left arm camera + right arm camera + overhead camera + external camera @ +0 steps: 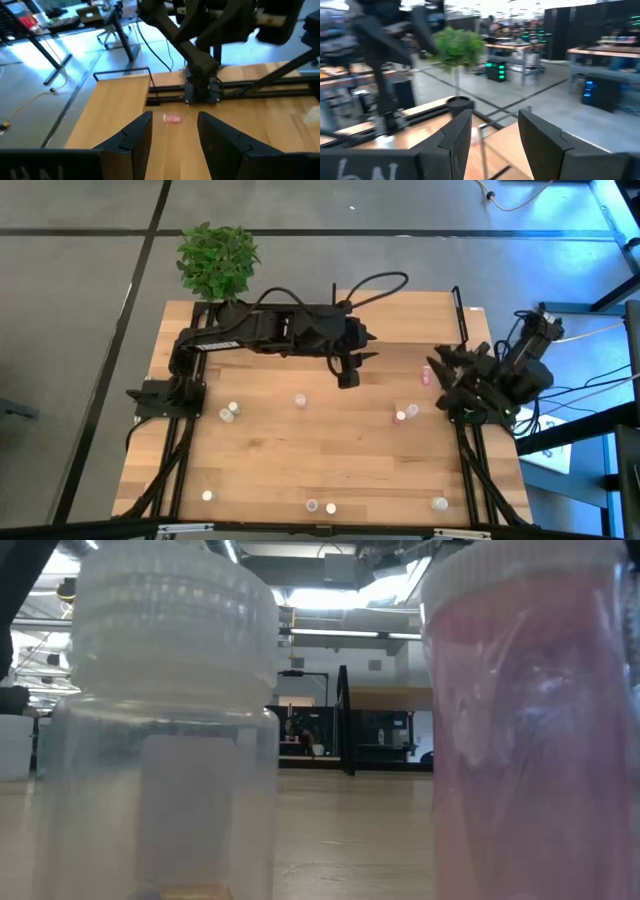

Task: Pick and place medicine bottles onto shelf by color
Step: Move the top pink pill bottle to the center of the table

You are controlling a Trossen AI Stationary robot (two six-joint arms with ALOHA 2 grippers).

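one at a time, working through the medicine bottles (300, 400) scattered over the table (380, 460), most of them standing upright and well apart. reaching the left gripper (347, 380) out over the middle of the table, hanging above the wood with fingers (135, 137) spread and nothing between them. looking past those fingers at a pink bottle (172, 118) lying on its side, straight ahead of the gripper, toward the base of the right arm. in the high view, finding that same pink bottle (425, 377) just beside the folded right arm and well apart from the left gripper.

judging its long axis to be running crosswise to the left gripper's line of approach, so probably needing a wrist turn to close the fingers across the narrow body and not end to end. moving the right gripper (440, 370) at the table's right edge, jaws likewise parted and empty, pointing back toward the plant (457, 47); likely nearer the bottle, yet facing away from it. not making out the shelf with any certainty. filling the low view with two bottles, a white-capped bottle (170, 720) and a pink-tinted bottle (530, 720).
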